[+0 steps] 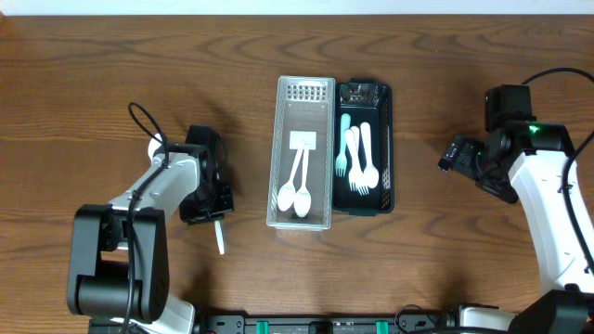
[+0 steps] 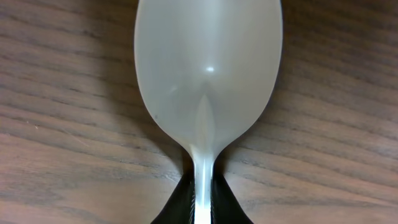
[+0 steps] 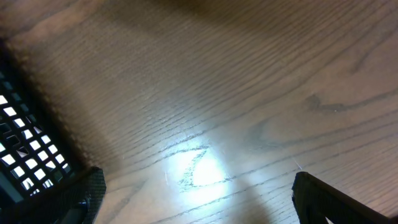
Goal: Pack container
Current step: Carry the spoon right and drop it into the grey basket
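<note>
My left gripper [image 1: 209, 206] is shut on the handle of a white plastic spoon [image 2: 208, 81], held just over the wood left of the containers; the handle end [image 1: 220, 241] sticks out below the gripper in the overhead view. The clear container [image 1: 280, 148] holds two white spoons [image 1: 295, 190]. The dark container [image 1: 387, 148] beside it holds a teal fork [image 1: 342, 144] and white cutlery [image 1: 364, 162]. My right gripper [image 1: 455, 153] is open and empty over bare wood right of the dark container, whose mesh corner [image 3: 22, 155] shows in the right wrist view.
The two containers stand side by side at the table's middle. Both arm bases sit at the near edge, left [image 1: 121, 269] and right [image 1: 566, 269]. Cables run by each arm.
</note>
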Tool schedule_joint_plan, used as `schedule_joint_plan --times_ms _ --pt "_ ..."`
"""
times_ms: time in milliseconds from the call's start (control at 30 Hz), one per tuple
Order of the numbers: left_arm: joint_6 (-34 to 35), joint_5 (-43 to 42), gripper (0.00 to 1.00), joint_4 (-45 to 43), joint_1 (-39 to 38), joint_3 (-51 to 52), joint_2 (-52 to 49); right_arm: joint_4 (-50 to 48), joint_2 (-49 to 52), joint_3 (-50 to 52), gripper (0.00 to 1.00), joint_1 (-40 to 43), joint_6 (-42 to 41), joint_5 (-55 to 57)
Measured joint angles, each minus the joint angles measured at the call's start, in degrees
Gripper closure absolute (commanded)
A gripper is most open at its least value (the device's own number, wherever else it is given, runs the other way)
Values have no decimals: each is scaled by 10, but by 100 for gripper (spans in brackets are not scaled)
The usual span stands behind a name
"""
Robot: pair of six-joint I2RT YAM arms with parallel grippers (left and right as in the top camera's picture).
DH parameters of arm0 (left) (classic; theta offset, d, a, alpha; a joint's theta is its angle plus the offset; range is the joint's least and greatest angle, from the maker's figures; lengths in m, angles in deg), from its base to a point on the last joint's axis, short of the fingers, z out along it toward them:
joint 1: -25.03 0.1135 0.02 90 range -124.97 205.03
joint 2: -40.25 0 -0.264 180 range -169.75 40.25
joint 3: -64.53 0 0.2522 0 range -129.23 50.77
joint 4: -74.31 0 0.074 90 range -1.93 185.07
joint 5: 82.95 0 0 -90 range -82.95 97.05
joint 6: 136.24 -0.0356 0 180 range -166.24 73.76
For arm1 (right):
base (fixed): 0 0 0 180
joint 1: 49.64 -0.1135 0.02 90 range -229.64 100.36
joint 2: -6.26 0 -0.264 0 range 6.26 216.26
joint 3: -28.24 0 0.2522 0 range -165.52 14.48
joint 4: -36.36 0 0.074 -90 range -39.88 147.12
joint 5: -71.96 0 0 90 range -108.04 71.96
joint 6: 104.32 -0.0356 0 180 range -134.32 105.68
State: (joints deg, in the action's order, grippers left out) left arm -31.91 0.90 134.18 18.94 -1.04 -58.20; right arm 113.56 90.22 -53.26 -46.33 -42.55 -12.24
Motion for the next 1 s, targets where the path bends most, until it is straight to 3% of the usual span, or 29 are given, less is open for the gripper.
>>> schedule_joint_plan --times_ms 167,300,433,567,833,900,1000 --pt "-9 -4 94 81 0 -38 14 2 0 0 1 0 0 0" --pt "-10 -16 94 122 -10 -136 85 2 0 0 1 0 0 0" --pt "-8 -44 94 95 -51 -214 171 0 0 0 1 0 0 0" --pt "13 -66 94 59 -114 -230 221 0 0 0 1 0 0 0" --pt "20 -75 93 22 -224 -226 150 0 0 0 1 0 0 0" --pt "17 -75 87 20 -241 -226 120 0 0 0 1 0 0 0" --pt "10 -75 50 20 -254 -226 70 2 0 0 1 0 0 0"
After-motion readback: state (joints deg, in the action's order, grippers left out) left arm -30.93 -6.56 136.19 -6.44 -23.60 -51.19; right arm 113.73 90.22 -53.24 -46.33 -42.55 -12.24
